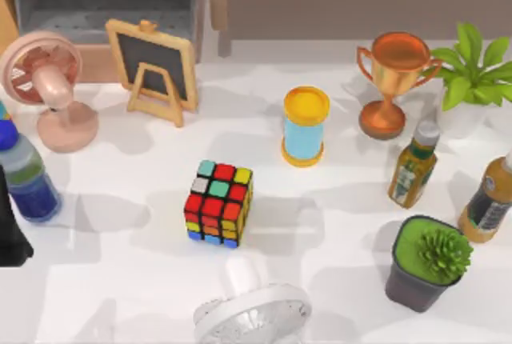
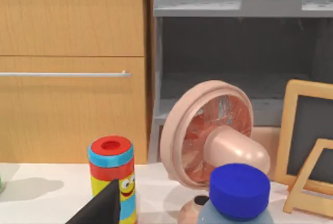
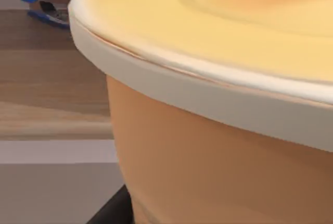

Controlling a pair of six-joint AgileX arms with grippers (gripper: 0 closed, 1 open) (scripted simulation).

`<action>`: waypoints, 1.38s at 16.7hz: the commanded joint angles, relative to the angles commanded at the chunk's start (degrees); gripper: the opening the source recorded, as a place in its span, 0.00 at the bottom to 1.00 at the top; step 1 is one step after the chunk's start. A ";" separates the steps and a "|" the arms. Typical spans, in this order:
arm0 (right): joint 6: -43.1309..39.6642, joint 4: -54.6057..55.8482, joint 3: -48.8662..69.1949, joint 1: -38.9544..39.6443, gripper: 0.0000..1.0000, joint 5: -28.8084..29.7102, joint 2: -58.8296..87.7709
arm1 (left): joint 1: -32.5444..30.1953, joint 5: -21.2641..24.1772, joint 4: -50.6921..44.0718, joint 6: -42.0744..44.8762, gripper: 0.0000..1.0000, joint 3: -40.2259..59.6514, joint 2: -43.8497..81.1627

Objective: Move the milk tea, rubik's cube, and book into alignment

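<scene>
The rubik's cube point(image 1: 217, 204) stands near the middle of the table, with scrambled stickers and black edges. In the right wrist view, a tan cup with a white-rimmed lid, the milk tea point(image 3: 218, 146), stands very close in front of my right gripper point(image 3: 112, 211), whose dark edge shows beside the cup's base. My left gripper point(image 2: 101, 208) sits at the table's left edge, seen as a dark shape point(image 1: 11, 228) beside a blue-capped bottle point(image 1: 26, 176). The book is out of view.
Around the cube stand a pink fan point(image 1: 44, 80), a small chalkboard point(image 1: 154, 68), a yellow-lidded blue cylinder point(image 1: 305, 126), a trophy point(image 1: 392, 80), two bottles point(image 1: 414, 166), potted plants point(image 1: 428, 262) and a white fan point(image 1: 252, 312). A striped cartoon can point(image 2: 112, 177) is near the left gripper.
</scene>
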 joint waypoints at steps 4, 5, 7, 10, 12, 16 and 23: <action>-0.74 2.00 0.16 -1.73 0.00 -3.28 3.67 | 0.00 0.00 0.00 0.00 1.00 0.00 0.00; -0.74 2.00 0.16 -1.73 0.00 -3.28 3.67 | 0.00 0.00 0.00 0.00 1.00 0.00 0.00; -0.74 2.00 0.16 -1.73 0.00 -3.28 3.67 | 0.00 0.00 0.00 0.00 1.00 0.00 0.00; -0.51 2.50 0.21 -1.49 0.00 -3.18 4.17 | 0.00 0.00 0.00 0.00 1.00 0.00 0.00; -0.40 3.77 0.11 -1.59 0.00 -3.21 5.53 | 0.00 0.00 0.00 0.00 1.00 0.00 0.00; -0.71 6.79 0.00 -1.78 0.00 -3.17 8.27 | 0.00 0.00 0.00 0.00 1.00 0.00 0.00; -0.80 7.81 -0.12 -1.74 0.15 -3.22 9.24 | 0.00 0.00 0.00 0.00 1.00 0.00 0.00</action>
